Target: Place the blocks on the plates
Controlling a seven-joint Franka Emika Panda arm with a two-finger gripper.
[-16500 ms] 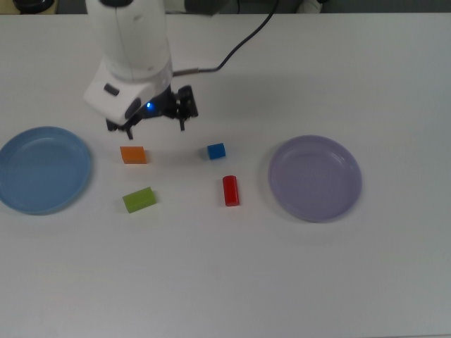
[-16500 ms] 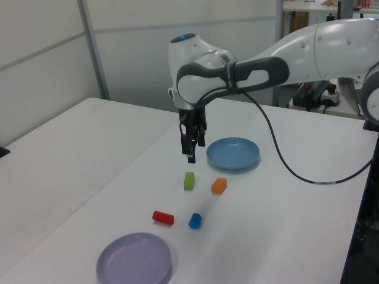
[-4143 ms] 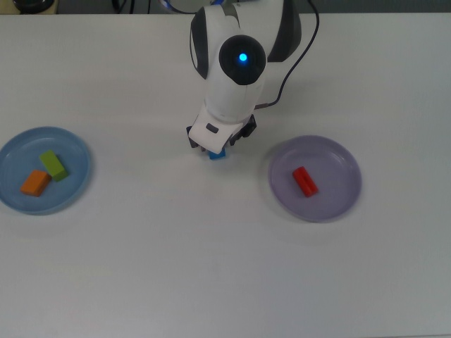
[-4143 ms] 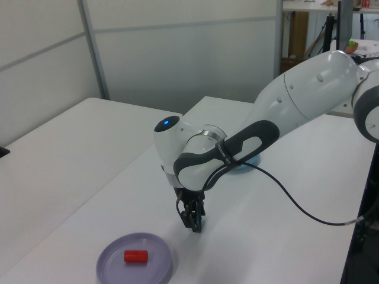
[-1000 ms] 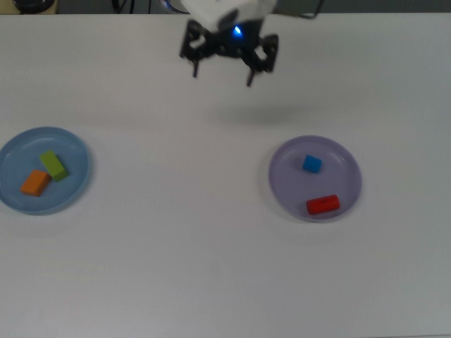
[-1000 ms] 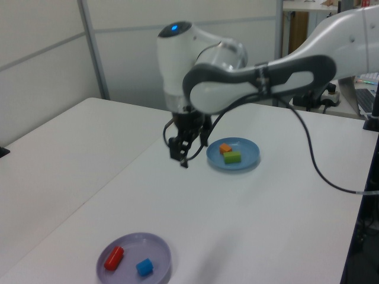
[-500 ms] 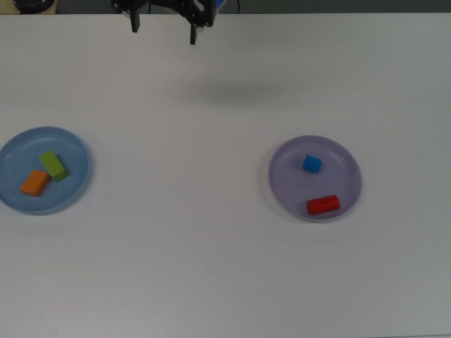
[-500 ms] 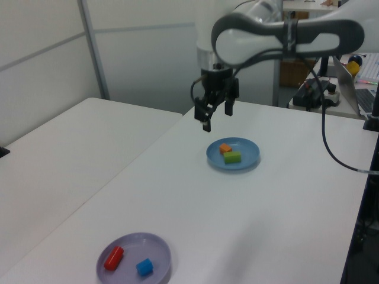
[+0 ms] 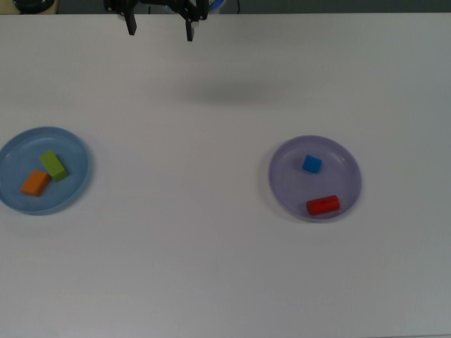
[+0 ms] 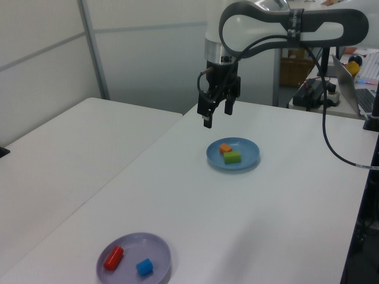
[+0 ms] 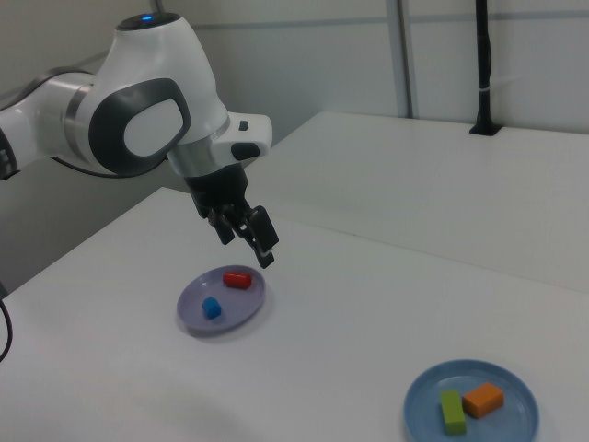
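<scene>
1. We see the end effector (image 10: 217, 114) raised above the surface (image 9: 211, 267), fingers spread, empty.
2. Orange block (image 9: 34, 183) and green block (image 9: 53, 165) lie in the blue plate (image 9: 14, 148).
3. Blue cube (image 9: 311, 164) and red bar (image 9: 323, 205) lie in the lavender plate (image 9: 282, 176).

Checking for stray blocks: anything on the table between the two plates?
Nothing. In the top view, only bare white table separates the light blue plate from the lavender plate.
</scene>
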